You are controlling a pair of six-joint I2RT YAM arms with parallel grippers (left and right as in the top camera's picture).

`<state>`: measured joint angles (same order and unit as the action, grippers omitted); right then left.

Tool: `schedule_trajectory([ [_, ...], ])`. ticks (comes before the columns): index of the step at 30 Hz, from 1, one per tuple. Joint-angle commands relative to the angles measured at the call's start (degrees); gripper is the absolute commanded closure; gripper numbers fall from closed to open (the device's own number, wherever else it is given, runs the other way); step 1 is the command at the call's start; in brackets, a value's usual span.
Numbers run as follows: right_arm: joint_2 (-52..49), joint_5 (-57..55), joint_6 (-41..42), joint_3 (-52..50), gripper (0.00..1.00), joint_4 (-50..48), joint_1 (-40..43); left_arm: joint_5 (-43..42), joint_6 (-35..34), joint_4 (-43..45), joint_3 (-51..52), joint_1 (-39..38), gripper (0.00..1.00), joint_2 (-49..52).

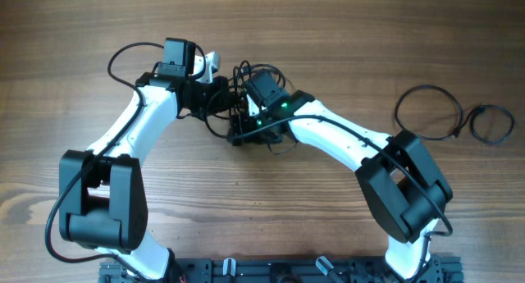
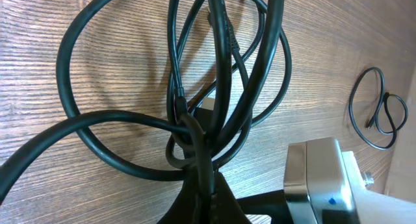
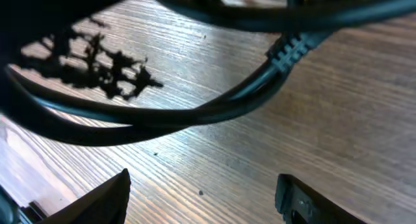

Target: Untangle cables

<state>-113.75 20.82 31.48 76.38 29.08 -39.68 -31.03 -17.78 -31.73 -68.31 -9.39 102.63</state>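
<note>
A knot of black cables (image 1: pixel 243 93) is held above the wooden table between my two grippers. In the left wrist view its loops (image 2: pixel 218 87) fan out over the wood, and my left gripper (image 2: pixel 200 185) is shut on several strands where they cross. My right gripper (image 3: pixel 205 199) is open just above the table, with only bare wood between its fingers (image 3: pixel 107 199). A cable with a ribbed plug collar (image 3: pixel 291 49) crosses ahead of them, apart from them. In the overhead view my left gripper (image 1: pixel 216 94) and right gripper (image 1: pixel 241 132) flank the knot.
Two joined black cable loops lie at the table's right: a large one (image 1: pixel 426 111) and a smaller one (image 1: pixel 490 123), also seen as loose loops (image 2: pixel 377 110) in the left wrist view. The right arm's silver housing (image 2: pixel 318 178) stands close beside the left gripper.
</note>
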Motion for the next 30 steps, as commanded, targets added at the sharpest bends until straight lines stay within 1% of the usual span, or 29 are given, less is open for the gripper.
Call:
schedule_trajectory([
  [1, 2.29, 8.63, -5.05, 0.13, 0.25, -1.38, 5.16, -0.98, -5.27, -0.61, -1.01, 1.62, 0.96, -0.61],
  [3, 4.07, 19.56, -11.43, 0.13, 0.25, -1.84, 8.9, -4.81, -7.19, -1.09, -1.01, 3.48, 0.96, -0.61],
  [4, 4.85, 24.28, -14.75, 0.13, 0.25, -1.79, 10.47, -7.74, -7.17, -1.09, -1.01, 4.39, 0.96, -0.61],
  [5, 6.29, 29.9, -18.01, 0.11, 0.25, -1.38, 13.16, -12.44, -7.23, -1.07, -1.01, 5.81, 0.96, -0.61],
  [6, 6.99, 30.27, -17.68, 0.11, 0.25, -1.31, 14.99, -16.37, -8.87, -1.09, -1.01, 7.17, 0.96, -0.61],
  [8, 7.15, 30.1, -17.31, 0.11, 0.25, -1.4, 17.16, -20.65, -13.03, -1.27, -1.01, 8.83, 0.96, -0.61],
  [10, 7.15, 30.1, -17.4, 0.09, 0.29, -1.38, 18.01, -22.58, -17.05, -1.53, -1.01, 9.79, 0.96, -0.61],
  [11, 7.15, 30.1, -17.33, 0.09, 0.32, -1.4, 17.97, -23.45, -20.76, -1.49, -1.01, 10.34, 0.96, -0.61],
  [12, 7.15, 29.9, -15.93, 0.09, 0.37, -1.62, 17.35, -23.65, -24.52, -1.51, -1.01, 10.64, 0.96, -0.61],
  [13, 7.13, 28.22, -12.74, 0.09, 0.44, -1.57, 16.85, -23.67, -28.65, -1.53, -1.01, 10.75, 0.96, -0.61],
  [16, 7.13, 21.44, -0.92, 0.04, 0.52, -1.01, 15.26, -25.24, -35.32, -1.51, -1.01, 10.73, 0.96, -0.61],
  [17, 7.13, 20.02, 1.38, 0.04, 0.53, -1.07, 14.84, -25.88, -36.83, -1.53, -1.01, 10.75, 0.96, -0.61],
  [19, 7.13, 15.45, 6.62, 0.04, 0.53, -1.16, 13.77, -28.11, -37.16, -1.51, -1.01, 10.75, 0.96, -0.61],
  [21, 7.13, 9.64, 12.28, 0.04, 0.53, -1.2, 12.15, -28.33, -37.09, -1.51, -1.01, 10.75, 0.96, -0.61],
  [23, 7.1, 6.23, 15.41, 0.04, 0.53, -1.57, 11.02, -28.3, -35.91, -1.51, -1.01, 10.73, 0.96, -0.61],
  [25, 7.1, 4.44, 17.49, 0.04, 0.53, -2.23, 10.27, -28.09, -33.51, -1.49, -1.01, 10.75, 0.96, -0.61],
  [28, 7.1, 4.57, 20.87, 0.04, 0.53, -3.1, 10.27, -28.06, -30.08, -1.46, -1.01, 10.75, 0.96, -0.61],
  [29, 7.1, 5.33, 22.88, 0.04, 0.52, -3.21, 10.27, -28.06, -28.68, -1.18, -1.01, 10.75, 0.96, -0.61],
  [30, 7.1, 6.64, 24.68, 0.04, 0.48, -3.21, 10.27, -28.09, -27.28, -0.72, -1.01, 10.73, 0.96, -0.61],
])
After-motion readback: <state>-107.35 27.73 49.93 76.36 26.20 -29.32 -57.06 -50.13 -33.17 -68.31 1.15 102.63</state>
